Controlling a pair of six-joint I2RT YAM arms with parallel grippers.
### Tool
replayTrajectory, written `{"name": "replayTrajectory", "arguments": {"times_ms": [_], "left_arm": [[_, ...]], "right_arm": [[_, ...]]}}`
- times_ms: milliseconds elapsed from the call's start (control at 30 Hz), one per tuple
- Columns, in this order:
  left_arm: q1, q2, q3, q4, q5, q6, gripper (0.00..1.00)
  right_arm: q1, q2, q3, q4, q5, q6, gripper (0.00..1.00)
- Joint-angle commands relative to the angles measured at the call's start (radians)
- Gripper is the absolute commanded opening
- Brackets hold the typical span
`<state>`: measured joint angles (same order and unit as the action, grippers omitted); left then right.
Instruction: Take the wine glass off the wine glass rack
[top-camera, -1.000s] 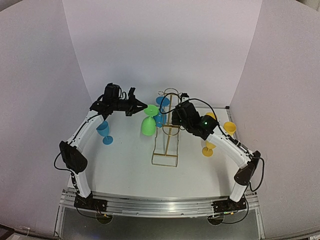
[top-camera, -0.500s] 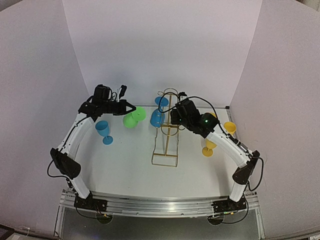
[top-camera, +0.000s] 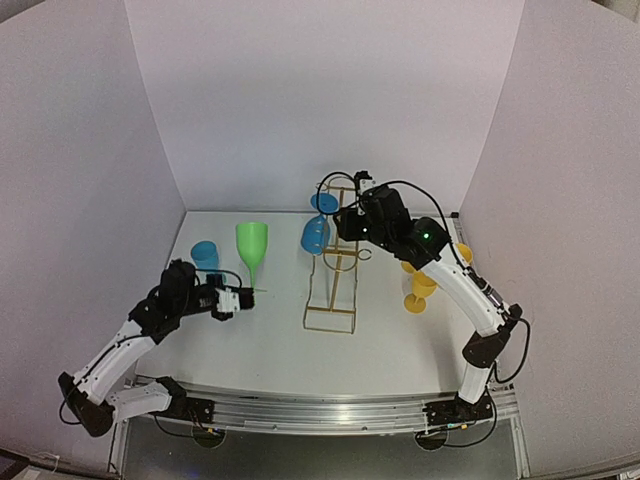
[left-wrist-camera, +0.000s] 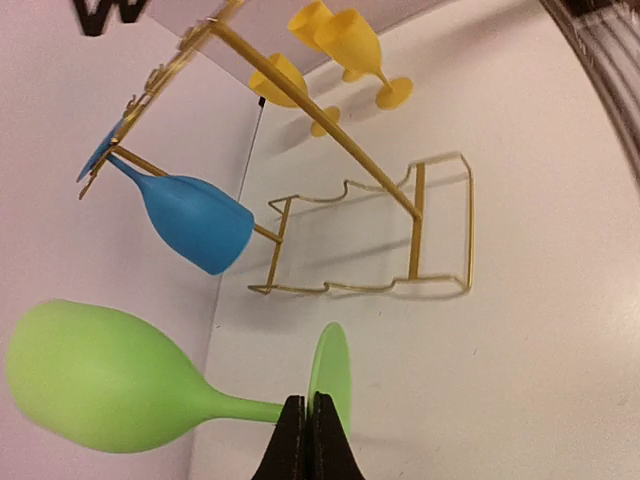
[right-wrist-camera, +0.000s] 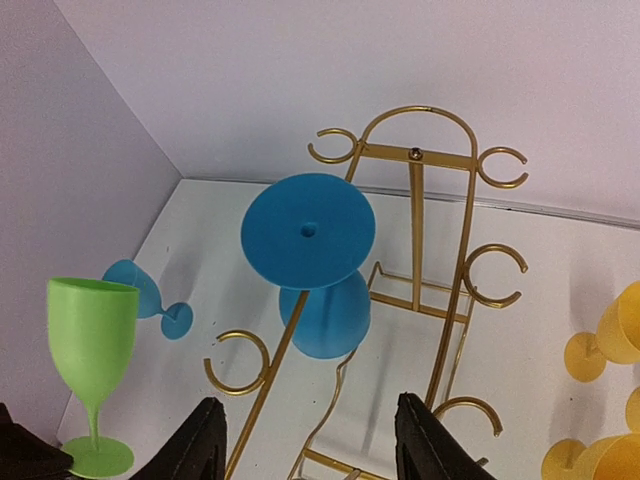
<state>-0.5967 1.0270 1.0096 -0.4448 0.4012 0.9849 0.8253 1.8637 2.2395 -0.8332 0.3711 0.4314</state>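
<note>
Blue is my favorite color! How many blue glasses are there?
2. One blue glass hangs upside down on the gold rack; the other blue glass sits on the table, left of the green glass. Another might be hidden from view.

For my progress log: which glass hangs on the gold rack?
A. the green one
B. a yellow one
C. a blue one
C: a blue glass hangs bowl-down from the gold rack, while the green glass is gripped by the left gripper.

Blue glass (top-camera: 205, 253) on white table (top-camera: 390, 345), left side — yellow glasses (top-camera: 421, 285) clustered right.
</note>
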Motion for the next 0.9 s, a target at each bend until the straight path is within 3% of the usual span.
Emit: {"name": "replayTrajectory", "arguments": {"times_ms": [0, 167, 300, 533, 867], "left_arm": [[0.008, -0.197, -0.373, 0.495, 0.006, 0.707, 0.00], [0.007, -0.259, -0.621, 0.821, 0.093, 0.868, 0.00], [0.008, -0.262, -0.709, 0.946, 0.108, 0.909, 0.00], [0.007, -0.272, -0.778, 1.019, 0.124, 0.931, 0.00], [0.008, -0.243, -0.740, 1.034, 0.113, 0.920, 0.00]], "right_arm": [[0.016, 0.016, 0.058, -0.026, -0.085, -0.023, 0.56], [0.093, 0.098, 0.177, -0.048, -0.113, -0.072, 0.60], [0.161, 0.156, 0.248, -0.054, -0.128, -0.079, 0.60], [0.240, 0.213, 0.272, -0.060, -0.171, -0.071, 0.58], [0.247, 0.271, 0.282, -0.092, -0.268, -0.058, 0.53]]}}
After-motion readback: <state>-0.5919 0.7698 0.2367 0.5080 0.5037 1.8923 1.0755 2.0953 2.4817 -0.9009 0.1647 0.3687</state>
